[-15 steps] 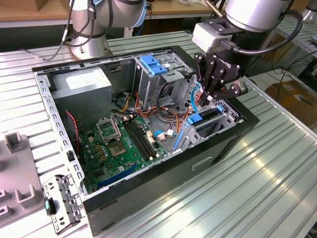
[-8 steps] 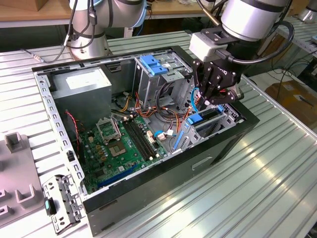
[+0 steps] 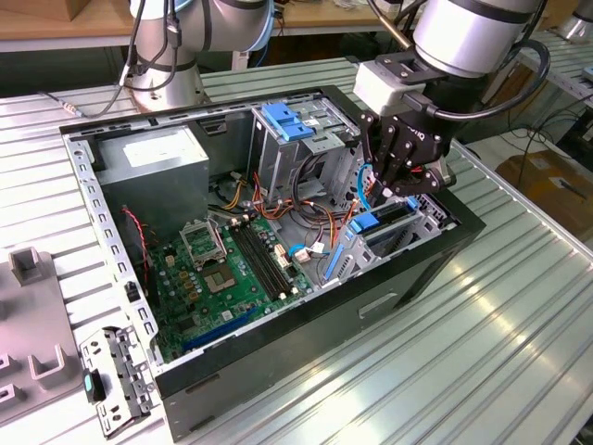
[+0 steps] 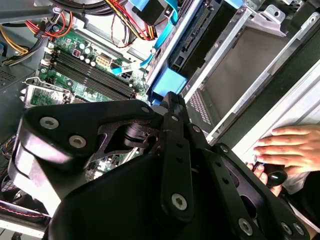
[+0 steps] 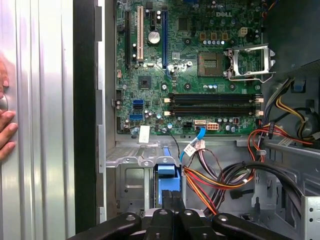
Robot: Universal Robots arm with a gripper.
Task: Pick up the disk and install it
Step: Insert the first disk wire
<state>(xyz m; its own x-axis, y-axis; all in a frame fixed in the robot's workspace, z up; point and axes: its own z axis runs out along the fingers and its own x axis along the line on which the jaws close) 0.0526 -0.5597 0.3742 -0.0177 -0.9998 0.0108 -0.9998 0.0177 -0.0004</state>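
Black angular gripper [image 5: 172, 199] seemingly touches the flat, blue-railed disk [image 3: 387, 221].

Work surface: ribbed aluminium table [image 3: 482, 352], long parallel slats running diagonally in the exterior view. Hard white glare on the slats toward the exterior view's right; duller grey toward its left. Grey moulded fixtures [image 3: 32, 343] sit on the table at the exterior view's left edge. Behind the table, a wooden benchtop [image 3: 37, 26]. Off the table's far right side, a pale floor [image 3: 491, 153] with a brown cardboard box [image 3: 547, 181] and loose black cables [image 3: 533, 139] beside it.
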